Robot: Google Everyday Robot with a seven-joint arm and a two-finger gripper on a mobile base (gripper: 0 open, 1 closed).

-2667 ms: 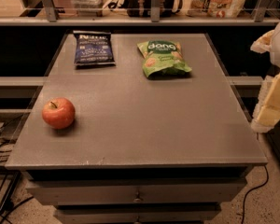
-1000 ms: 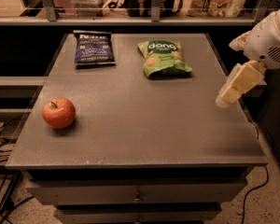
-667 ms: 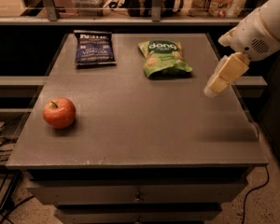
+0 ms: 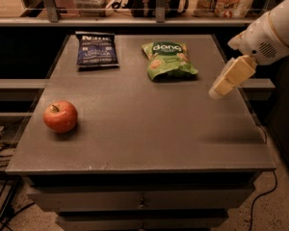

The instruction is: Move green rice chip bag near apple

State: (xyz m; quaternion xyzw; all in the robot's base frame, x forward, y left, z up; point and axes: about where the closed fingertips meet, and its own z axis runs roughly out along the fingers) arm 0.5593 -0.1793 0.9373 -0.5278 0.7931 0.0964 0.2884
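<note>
Three things lie on the bench (image 4: 135,134). Green chip bag (image 4: 168,60) is flat at the far side, right of centre. Dark blue bag (image 4: 96,49) is far left, well apart from it. Apple (image 4: 60,116) sits nr the left edge, stem up. Tool (image 4: 219,88) hangs over the bench's right side, near the green chip bag, not touching. Can't tell whether it's released or clenched; seems to carry nothing.

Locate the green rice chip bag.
Camera view: the green rice chip bag lies at the far end of the table, right of center, between the dark blue snack bag and the gripper hovering to its right; the apple sits front-left.
</note>
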